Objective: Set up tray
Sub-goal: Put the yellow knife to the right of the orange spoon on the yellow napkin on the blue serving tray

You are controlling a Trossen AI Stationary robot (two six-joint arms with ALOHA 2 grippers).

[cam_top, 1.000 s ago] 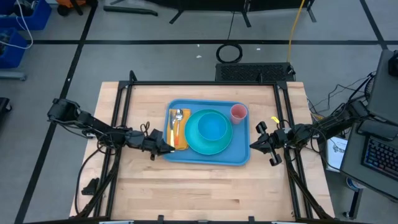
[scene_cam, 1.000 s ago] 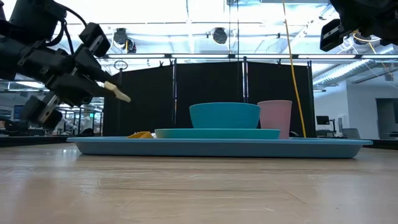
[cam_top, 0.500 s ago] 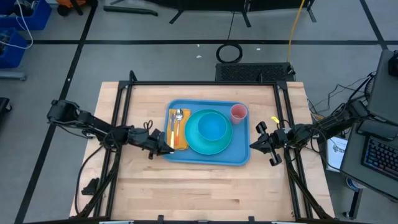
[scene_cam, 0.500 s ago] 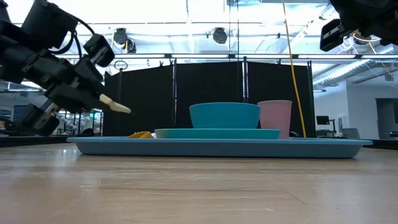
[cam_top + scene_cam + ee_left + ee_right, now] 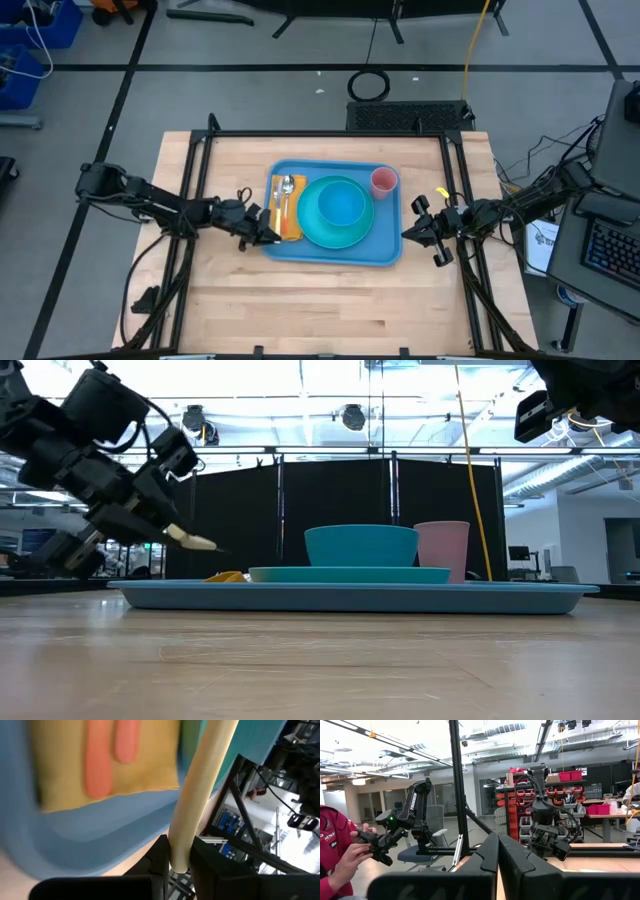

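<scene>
The light-blue tray (image 5: 385, 250) lies in the middle of the table. It carries a teal bowl (image 5: 341, 206) on a teal plate, a pink cup (image 5: 384, 181), and a yellow napkin (image 5: 291, 224) with a spoon and a fork (image 5: 285, 195) on it. My left gripper (image 5: 263, 237) hovers at the tray's left rim, near the napkin's near end, shut on a cream-coloured utensil (image 5: 202, 785). My right gripper (image 5: 408, 232) waits shut at the tray's right rim, raised above the table. My left gripper pinches the cream utensil by one end (image 5: 182, 837) between its two fingers. The fingers come from the table's left, slanting a little downward, and the utensil sticks out across them, toward the table's far edge. Its free end (image 5: 200, 543) hangs clear above the napkin.
A black frame (image 5: 205, 150) runs along the table's far, left and right sides. Bare wood (image 5: 320, 310) lies in front of the tray. A person's hands (image 5: 350, 852) work a controller in the room beyond the table.
My left gripper has sunk toward the tray and swung a little toward the far edge, carrying the cream utensil. Its free end now stands lower, close above the napkin, and lies more level than before.
</scene>
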